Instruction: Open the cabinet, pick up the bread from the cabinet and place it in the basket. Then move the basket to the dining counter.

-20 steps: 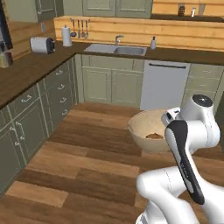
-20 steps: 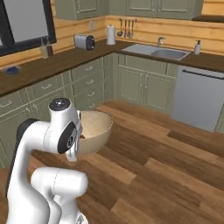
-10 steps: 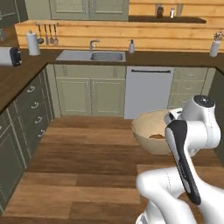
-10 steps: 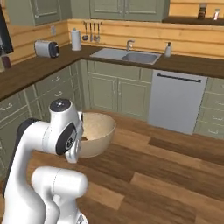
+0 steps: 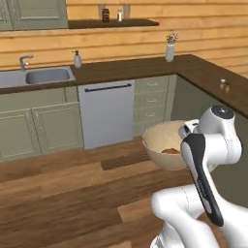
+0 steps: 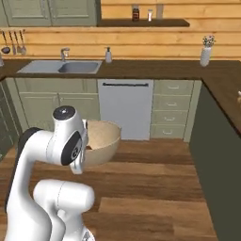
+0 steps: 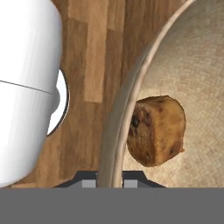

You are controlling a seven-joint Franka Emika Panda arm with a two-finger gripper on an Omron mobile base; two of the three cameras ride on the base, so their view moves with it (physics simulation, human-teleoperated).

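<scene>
Tan basket (image 5: 165,143) rides in front of the arm, its rim pinched in the gripper (image 7: 109,177), bread (image 7: 155,130) lying inside. Keep it level during the turn toward the dining counter (image 5: 215,80), so the loaf stays put.

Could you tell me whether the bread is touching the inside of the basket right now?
Touching. In the hand view the bread lies against the woven inner wall of the basket, just inside the rim, with no gap visible beneath it.
</scene>
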